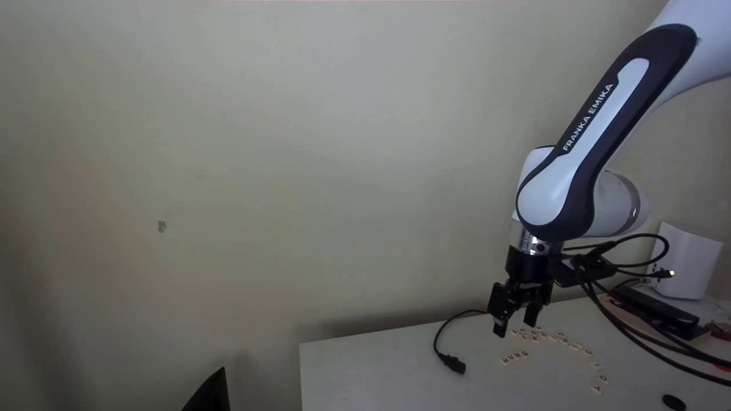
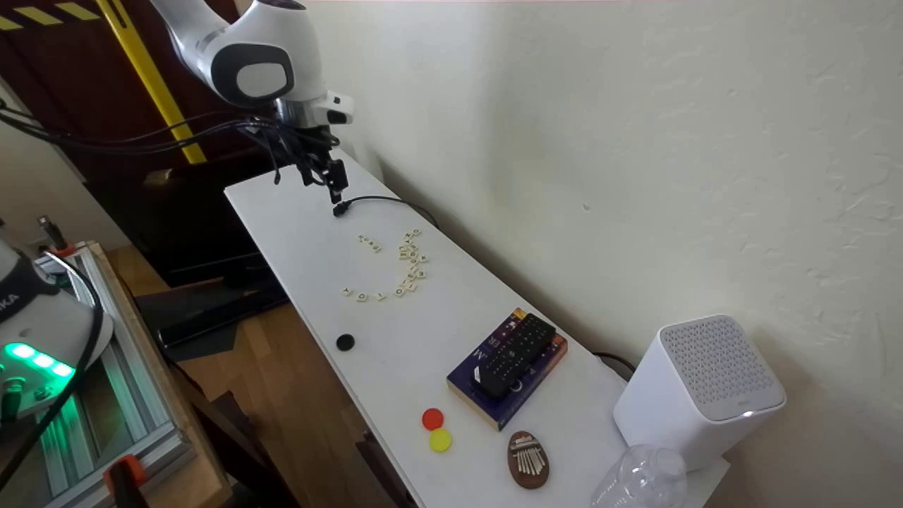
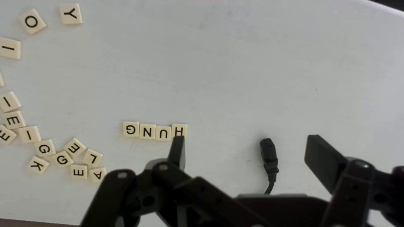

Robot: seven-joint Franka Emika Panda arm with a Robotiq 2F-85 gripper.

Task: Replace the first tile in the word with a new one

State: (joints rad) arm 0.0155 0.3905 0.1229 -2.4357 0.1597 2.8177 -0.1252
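Partly covered: H tile (image 3: 179,128) | pincer (image 3: 247,151): spread wide | edge tile (image 3: 1,81): letter seemingly cropped

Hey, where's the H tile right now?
In the wrist view, the H tile lies left of centre, at the right end of the upside-down word HUNG, beside the U tile, partly hidden behind a gripper finger.
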